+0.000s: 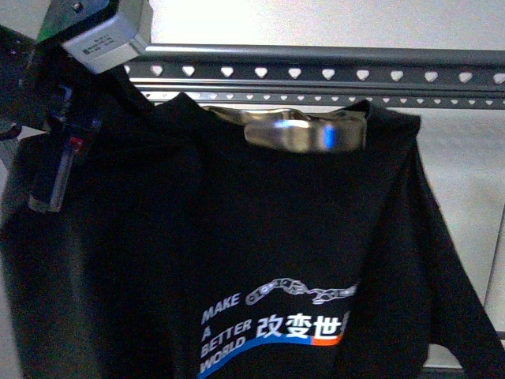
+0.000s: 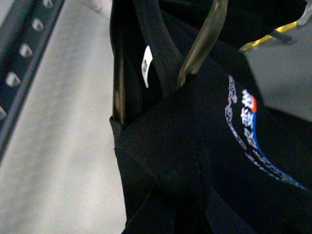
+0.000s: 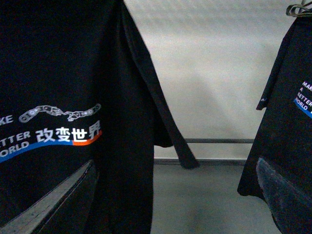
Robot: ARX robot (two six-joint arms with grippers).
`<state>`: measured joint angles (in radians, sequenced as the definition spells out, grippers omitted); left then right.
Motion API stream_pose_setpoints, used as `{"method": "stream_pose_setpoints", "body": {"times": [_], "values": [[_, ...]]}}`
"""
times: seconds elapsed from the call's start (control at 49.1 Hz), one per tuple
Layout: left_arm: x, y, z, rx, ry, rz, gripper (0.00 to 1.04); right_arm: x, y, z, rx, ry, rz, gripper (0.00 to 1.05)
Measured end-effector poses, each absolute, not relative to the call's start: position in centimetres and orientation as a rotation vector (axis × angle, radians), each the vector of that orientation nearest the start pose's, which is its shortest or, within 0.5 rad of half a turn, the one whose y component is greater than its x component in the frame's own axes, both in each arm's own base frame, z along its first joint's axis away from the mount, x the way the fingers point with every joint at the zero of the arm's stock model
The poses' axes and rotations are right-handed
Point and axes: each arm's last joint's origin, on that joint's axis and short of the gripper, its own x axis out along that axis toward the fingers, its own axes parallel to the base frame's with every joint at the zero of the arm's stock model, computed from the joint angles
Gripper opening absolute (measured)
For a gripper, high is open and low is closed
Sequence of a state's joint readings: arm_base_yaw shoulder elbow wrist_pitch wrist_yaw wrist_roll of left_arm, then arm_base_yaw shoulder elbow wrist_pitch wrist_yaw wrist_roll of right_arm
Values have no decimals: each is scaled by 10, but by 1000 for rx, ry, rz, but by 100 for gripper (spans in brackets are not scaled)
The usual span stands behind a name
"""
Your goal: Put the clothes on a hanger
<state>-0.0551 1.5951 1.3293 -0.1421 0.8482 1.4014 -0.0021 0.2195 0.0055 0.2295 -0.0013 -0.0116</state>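
Pale wall (image 1: 316, 20) behind T-shirt (image 1: 237, 237), bottom off-frame

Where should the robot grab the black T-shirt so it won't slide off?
Probably the shoulder of the T-shirt, beside the collar, coming from the front. There the cloth lies over the shiny bar inside the neck, so it is held up. Lower down it hangs loose.

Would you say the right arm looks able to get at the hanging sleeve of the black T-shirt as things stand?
Probably yes. In the right wrist view the sleeve of the T-shirt hangs free ahead of the wide-open fingers, with nothing in front of it; how far off, I cannot tell.
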Motion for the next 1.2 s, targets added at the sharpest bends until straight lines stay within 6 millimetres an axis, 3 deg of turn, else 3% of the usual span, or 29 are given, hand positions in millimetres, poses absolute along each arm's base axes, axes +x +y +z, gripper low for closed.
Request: {"method": "stream_pose_setpoints", "body": {"times": [0.326, 0.387, 0.468, 0.59, 0.712, 0.753, 0.814, 0.896, 1.038, 1.201], "values": [[356, -46, 324, 1176, -341, -996, 4, 111, 0, 169, -11, -15, 0, 97], [356, -46, 324, 1178, -342, -996, 4, 113, -1, 169, 18, 40, 124, 97], [356, -46, 324, 1181, -342, -993, 4, 135, -21, 192, -38, 130, 418, 97], [356, -46, 324, 1184, -344, -993, 4, 178, -44, 238, -306, 66, 553, 97], [356, -44, 324, 1188, -338, -987, 4, 218, -54, 267, -602, 11, 623, 97], [356, -45, 324, 1189, -338, -987, 4, 236, -55, 277, -787, -22, 650, 97], [356, -45, 324, 1189, -339, -987, 4, 264, -51, 293, -1069, -104, 660, 97], [356, -45, 324, 1190, -339, -987, 4, 289, -35, 312, -1268, -191, 661, 97], [356, -45, 324, 1190, -339, -987, 4, 316, 1, 334, -1342, -237, 695, 97], [356, -45, 324, 1190, -339, -987, 4, 333, 29, 335, -1333, -213, 744, 97]]}}
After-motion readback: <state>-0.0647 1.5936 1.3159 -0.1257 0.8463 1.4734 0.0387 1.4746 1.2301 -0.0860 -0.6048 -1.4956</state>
